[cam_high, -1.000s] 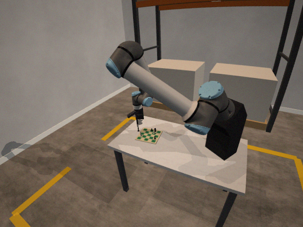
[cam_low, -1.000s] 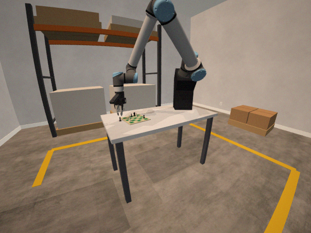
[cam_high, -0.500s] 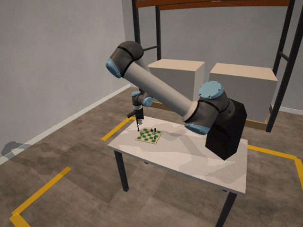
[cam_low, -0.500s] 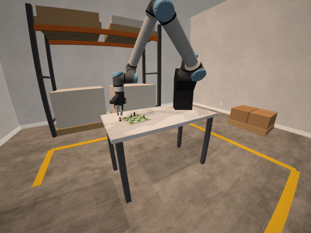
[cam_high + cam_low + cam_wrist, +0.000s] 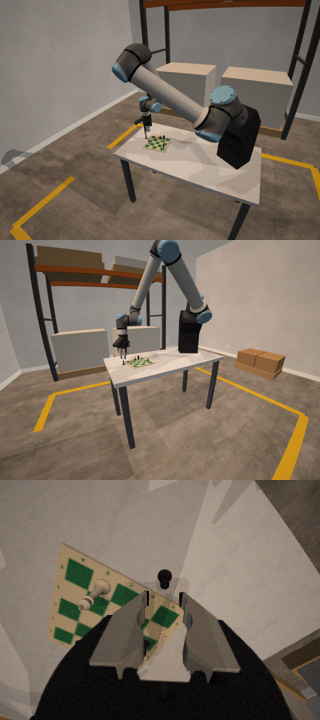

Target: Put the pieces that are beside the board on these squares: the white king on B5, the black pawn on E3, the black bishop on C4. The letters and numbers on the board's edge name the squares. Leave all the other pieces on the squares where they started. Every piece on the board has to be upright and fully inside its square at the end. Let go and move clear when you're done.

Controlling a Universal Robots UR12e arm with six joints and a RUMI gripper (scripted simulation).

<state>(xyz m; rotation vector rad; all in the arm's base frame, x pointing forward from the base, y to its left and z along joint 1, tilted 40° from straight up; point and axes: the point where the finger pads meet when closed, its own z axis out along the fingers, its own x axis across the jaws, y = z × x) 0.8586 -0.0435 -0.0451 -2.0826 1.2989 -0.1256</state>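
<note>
pincer (image 5: 145, 137) (image 5: 123, 358) (image 5: 164, 592) is part-way open with nothing between the fingertips, sitting above one round-headed black piece (image 5: 146, 137) (image 5: 123, 362) (image 5: 164, 578) that stands upright on the bench (image 5: 186, 160) (image 5: 165, 366) (image 5: 125, 525) beside the chessboard (image 5: 154, 148) (image 5: 134, 366) (image 5: 56, 605). can't tell if it's the pawn or the bishop. i count five pieces on the board: three black, two white. one is a tall white piece (image 5: 148, 141) (image 5: 133, 362) (image 5: 94, 595), upright in the edge row, maybe the king. board has tiny green characters round its border, too blurry to read reliably. no brand i can make out. also two big pale boxes (image 5: 183, 85) (image 5: 80, 351) behind, plus two brown cartons (image 5: 261, 358) on one pallet (image 5: 255, 370).
</note>
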